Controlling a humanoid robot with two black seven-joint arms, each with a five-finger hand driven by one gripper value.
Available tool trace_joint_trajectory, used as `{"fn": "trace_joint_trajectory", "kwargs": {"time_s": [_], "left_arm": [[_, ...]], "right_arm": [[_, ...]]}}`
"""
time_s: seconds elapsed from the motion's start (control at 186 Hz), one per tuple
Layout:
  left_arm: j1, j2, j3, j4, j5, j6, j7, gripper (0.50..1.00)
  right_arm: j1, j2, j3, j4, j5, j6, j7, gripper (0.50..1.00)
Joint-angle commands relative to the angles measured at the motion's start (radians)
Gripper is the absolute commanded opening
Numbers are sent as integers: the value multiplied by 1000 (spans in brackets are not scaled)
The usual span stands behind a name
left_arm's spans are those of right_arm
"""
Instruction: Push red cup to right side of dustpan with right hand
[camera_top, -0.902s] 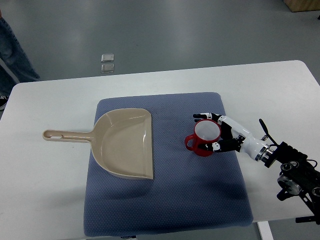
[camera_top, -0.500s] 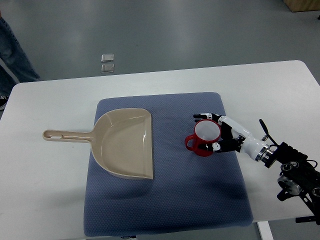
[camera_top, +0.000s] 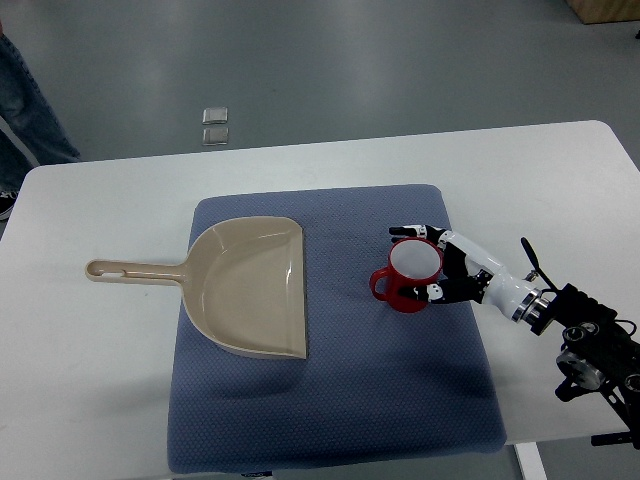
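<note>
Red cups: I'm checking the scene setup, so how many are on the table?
1. The red cup stands upright on the blue mat, right of the dustpan, with the right hand wrapped around it.

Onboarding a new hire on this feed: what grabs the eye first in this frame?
The red cup stands out, upright on the blue mat right of centre, with the right hand wrapped around its right side. Next is the large beige dustpan on the mat's left, its handle reaching out over the white table, a clear gap from the cup.
</note>
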Motion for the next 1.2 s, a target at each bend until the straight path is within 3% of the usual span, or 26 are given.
{"fn": "trace_joint_trajectory", "kwargs": {"time_s": [0.0, 1.192], "left_arm": [[0, 0, 0, -3, 0, 1, 0, 1000], [0, 0, 0, -2, 0, 1, 0, 1000]], "right_arm": [[0, 0, 1, 0, 0, 0, 2, 924], [12, 3, -33, -6, 2, 22, 21, 924]]}}
